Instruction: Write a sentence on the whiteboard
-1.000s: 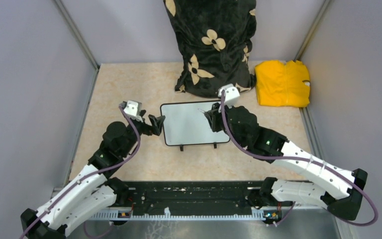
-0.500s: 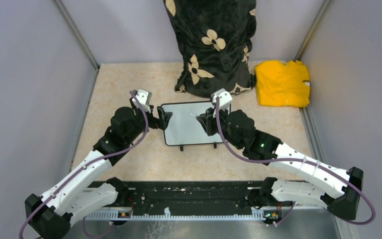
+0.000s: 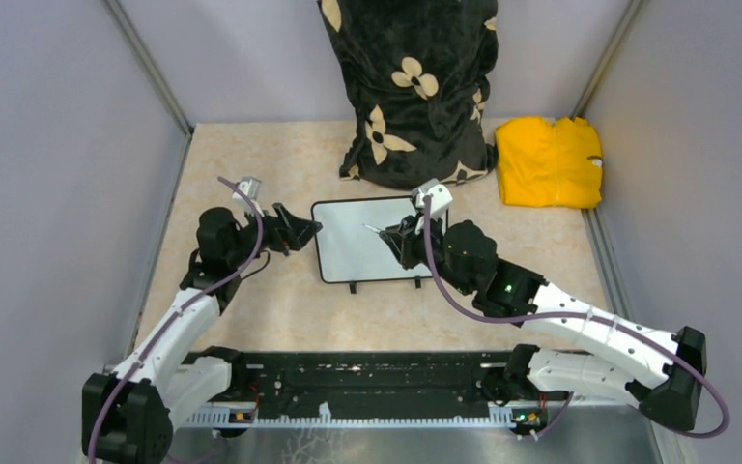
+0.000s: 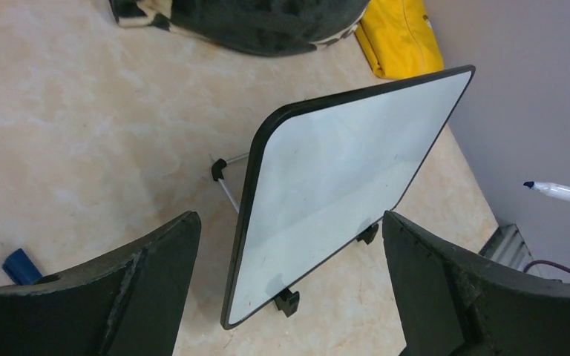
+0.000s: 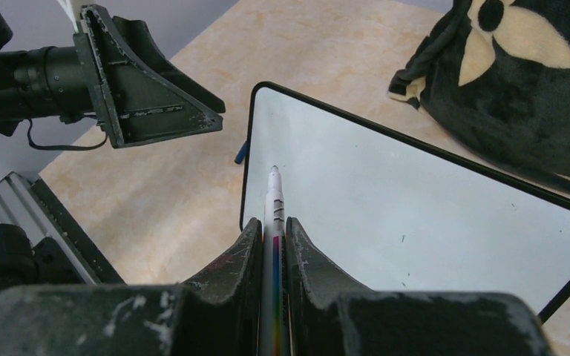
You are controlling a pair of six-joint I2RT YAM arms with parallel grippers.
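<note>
Withdrawing — left gripper (image 3: pixel 299 232) off whiteboard (image 3: pixel 359 249).

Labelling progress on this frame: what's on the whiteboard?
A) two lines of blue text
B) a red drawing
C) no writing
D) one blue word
C: the whiteboard face shows bare white in both wrist views, and the marker sits clamped in the right pincer.

A black plush bundle with cream flower shapes (image 3: pixel 411 87) sits at the far edge of the beige marbled worktop (image 3: pixel 251 164); a folded yellow cloth (image 3: pixel 549 161) lies in its far right corner.
</note>
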